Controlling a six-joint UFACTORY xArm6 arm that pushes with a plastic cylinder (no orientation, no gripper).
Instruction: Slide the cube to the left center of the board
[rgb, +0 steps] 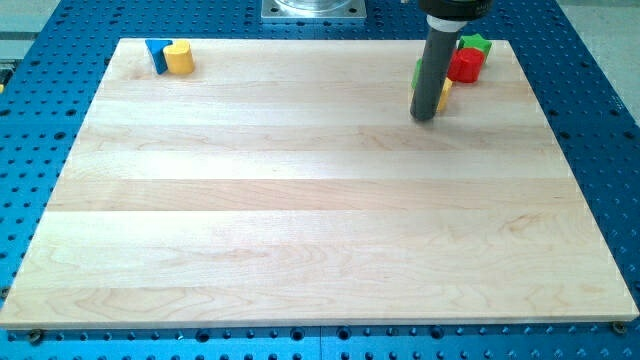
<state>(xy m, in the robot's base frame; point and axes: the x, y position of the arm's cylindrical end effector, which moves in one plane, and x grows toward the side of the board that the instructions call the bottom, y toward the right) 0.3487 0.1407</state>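
My tip (423, 116) rests on the board near the view's top right. Just behind the rod, a yellow block (443, 95) and a green block (417, 73) peek out, mostly hidden by it. A red block (465, 65) sits to the right of the rod, with a green star-like block (476, 43) behind it. I cannot tell which of these is the cube. At the view's top left a blue block (156, 52) touches a yellow cylinder-like block (180, 57).
The wooden board (300, 230) lies on a blue perforated table (600, 120). A grey metal base (314, 9) sits at the view's top centre.
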